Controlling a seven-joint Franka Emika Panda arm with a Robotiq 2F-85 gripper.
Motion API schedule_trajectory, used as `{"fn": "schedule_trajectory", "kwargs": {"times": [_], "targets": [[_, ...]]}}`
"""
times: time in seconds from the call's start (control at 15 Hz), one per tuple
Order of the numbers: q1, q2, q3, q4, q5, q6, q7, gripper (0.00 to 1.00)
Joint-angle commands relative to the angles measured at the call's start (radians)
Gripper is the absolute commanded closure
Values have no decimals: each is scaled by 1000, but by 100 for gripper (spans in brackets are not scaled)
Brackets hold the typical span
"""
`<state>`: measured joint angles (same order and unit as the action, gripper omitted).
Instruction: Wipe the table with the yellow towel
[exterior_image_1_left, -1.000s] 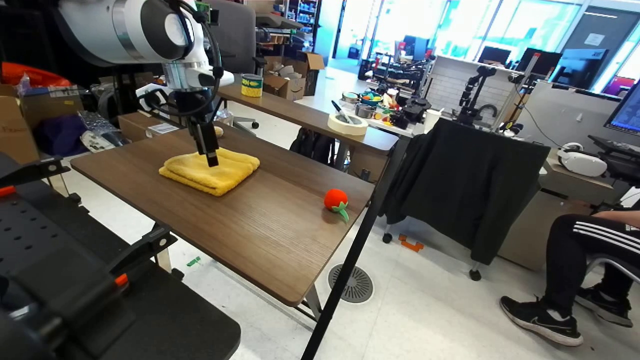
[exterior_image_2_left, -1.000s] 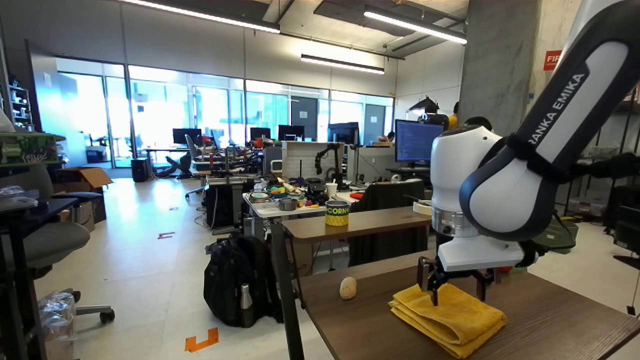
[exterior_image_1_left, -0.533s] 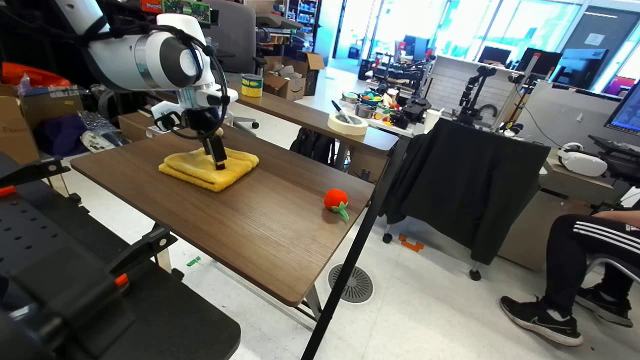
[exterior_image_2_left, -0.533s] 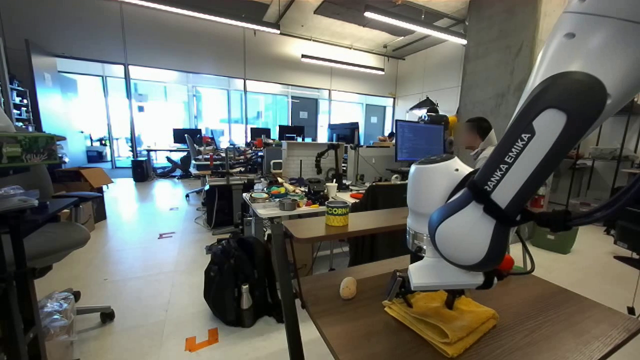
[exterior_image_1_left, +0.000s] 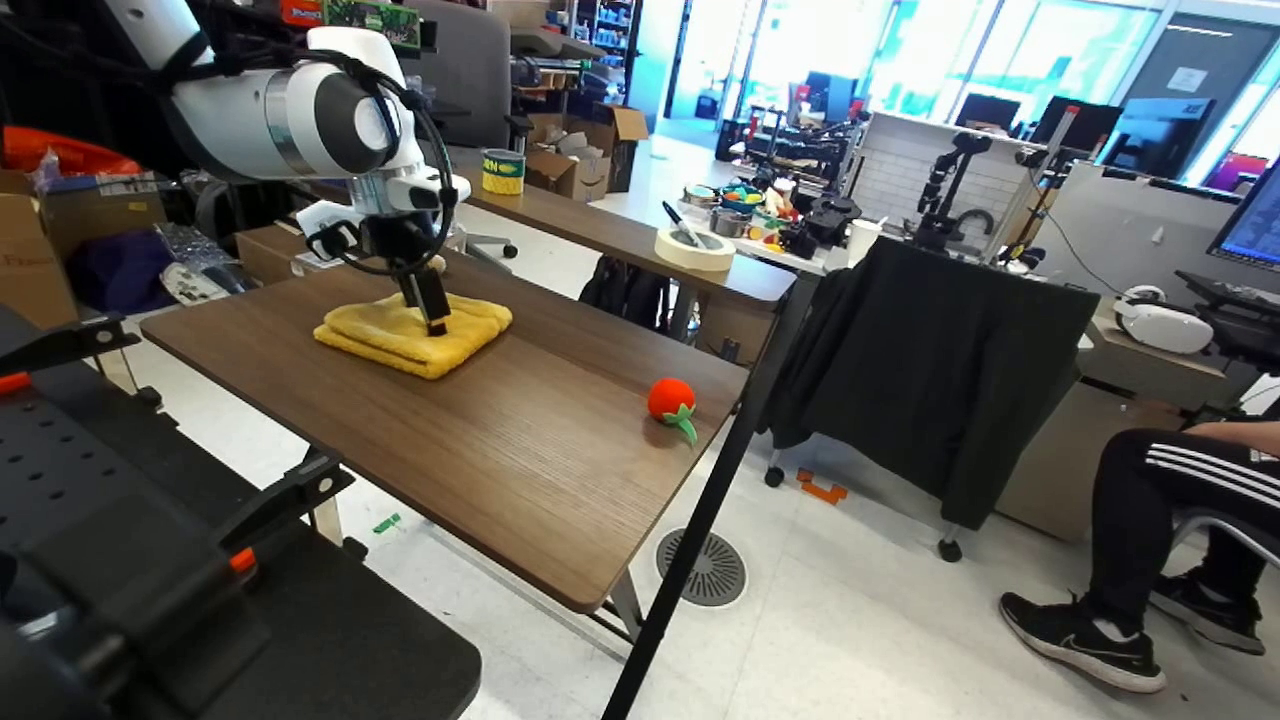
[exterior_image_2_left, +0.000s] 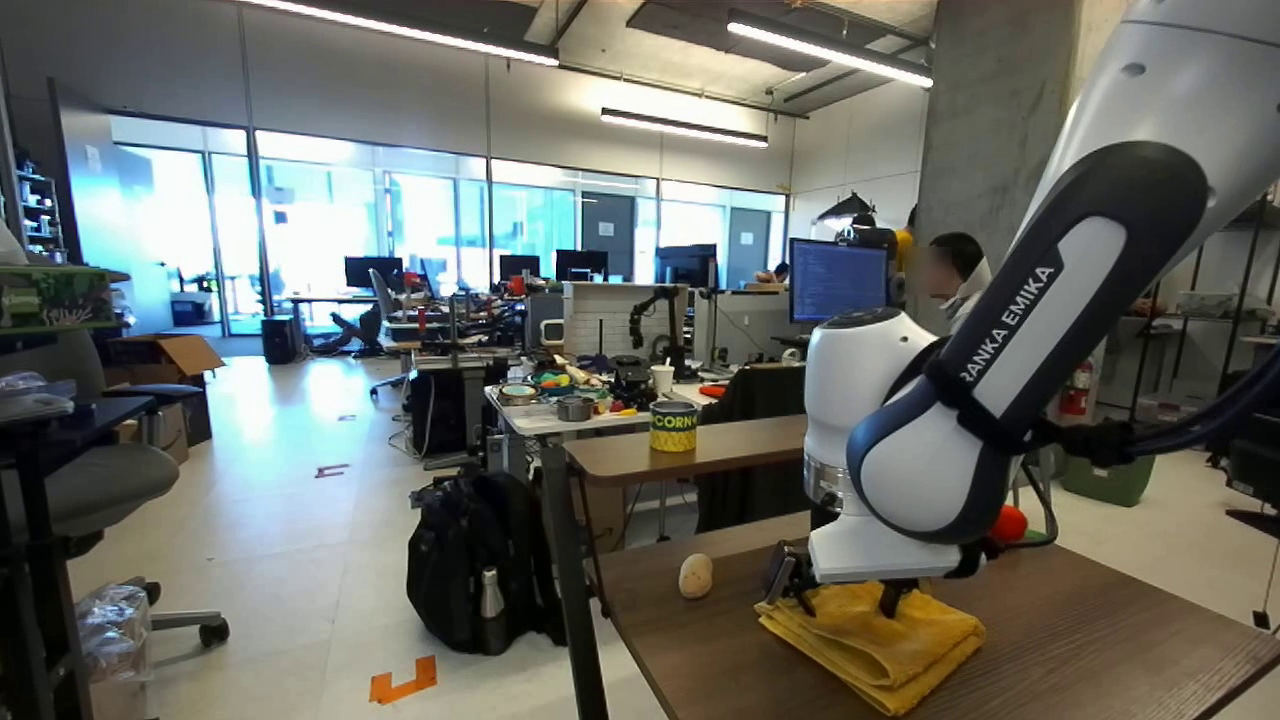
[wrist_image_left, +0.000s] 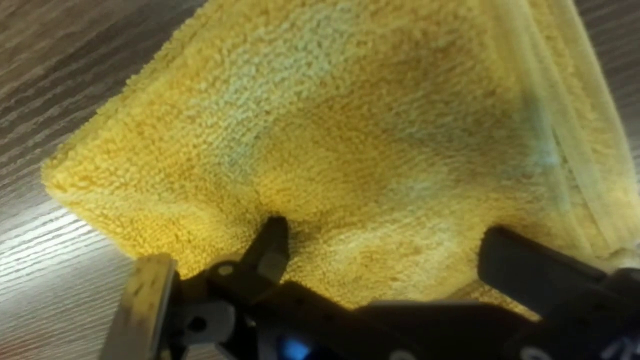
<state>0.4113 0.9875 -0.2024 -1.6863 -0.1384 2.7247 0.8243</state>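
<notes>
Yellow towel (wrist_image_left: 350, 125) directly beneath spread pincer (wrist_image_left: 385, 227), touching.

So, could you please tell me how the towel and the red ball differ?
The towel is yellow; the ball is red with a green stem. The towel is folded flat, while the ball is round. The towel is clearly larger than the ball. The open hand touches the towel but not the ball. Both rest on the table.
</notes>
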Motion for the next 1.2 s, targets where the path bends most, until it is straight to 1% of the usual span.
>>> {"fn": "schedule_trajectory", "kwargs": {"times": [0.0,0.13,0.2,0.4,0.47,0.53,0.73,0.8,1.0,1.07,1.13], "targets": [[84,-38,25,-26,-36,-6,-67,0],[144,-37,37,13,-57,-19,-90,0],[160,-34,54,33,-62,-27,-113,0],[168,-30,127,55,-29,-48,-215,0],[161,-33,141,38,-19,-54,-238,0],[147,-44,152,-1,-6,-57,-254,0],[141,-84,114,-123,-8,-78,-246,0],[149,-91,93,-146,-18,-77,-235,0],[152,-132,82,-220,-30,-89,-238,0],[136,-144,94,-250,-22,-89,-248,0],[144,-157,81,-284,-33,-86,-242,0]]}}
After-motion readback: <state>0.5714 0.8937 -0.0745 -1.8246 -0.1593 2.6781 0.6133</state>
